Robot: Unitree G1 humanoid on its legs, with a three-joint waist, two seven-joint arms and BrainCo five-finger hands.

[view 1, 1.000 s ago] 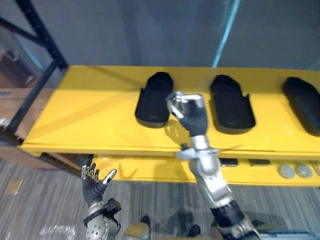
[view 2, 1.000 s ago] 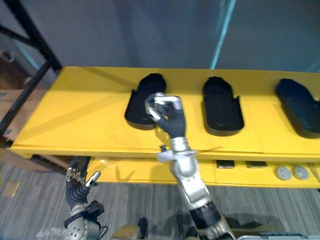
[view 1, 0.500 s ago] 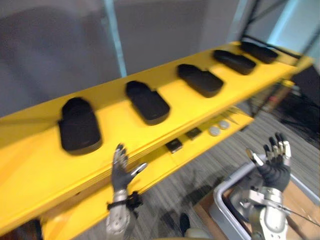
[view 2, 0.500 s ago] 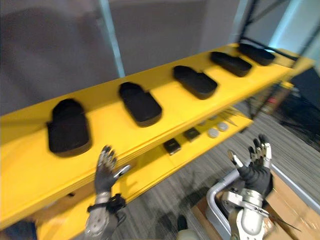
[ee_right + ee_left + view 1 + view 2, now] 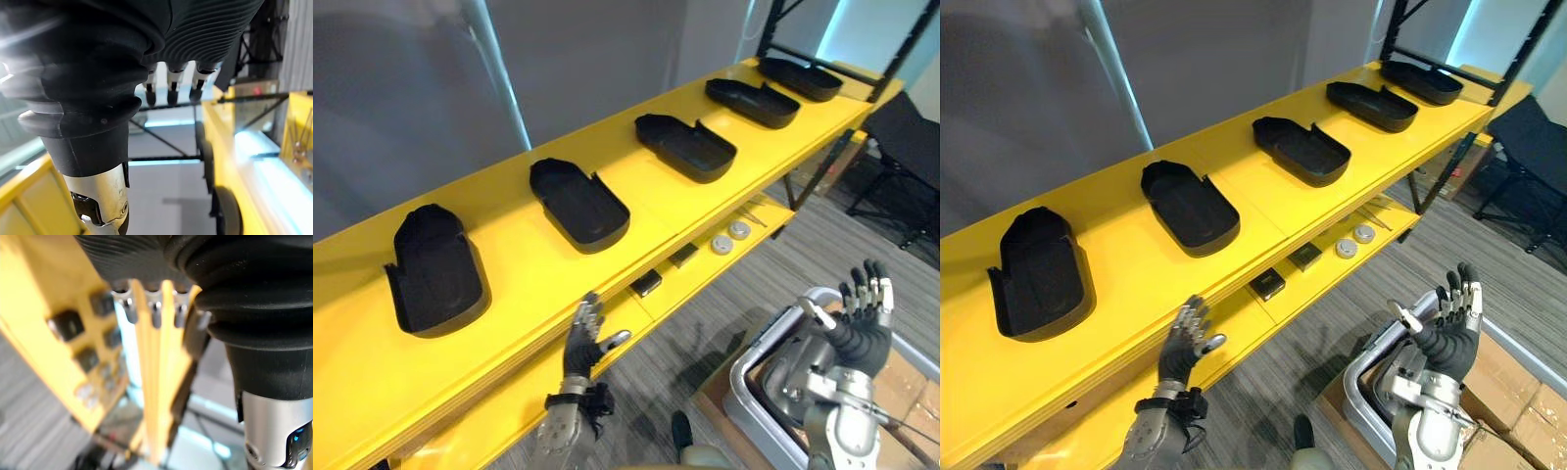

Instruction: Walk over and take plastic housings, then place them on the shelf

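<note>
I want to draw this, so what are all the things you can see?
plastic housings: five, black, in a row on the top board.
shelf: one, yellow, two boards.
small blocks: four, black, lower board.
round discs: several, grey, lower board.
bin: one, grey, low on the right.
cardboard boxes: several, brown, inside the bin.
left hand: one, silver and dark, open, before the shelf.
right hand: one, same colours, open, above the bin.

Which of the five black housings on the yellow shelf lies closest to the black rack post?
The housing at the right end of the row, farthest from the robot; the others lie further left along the shelf.
</note>
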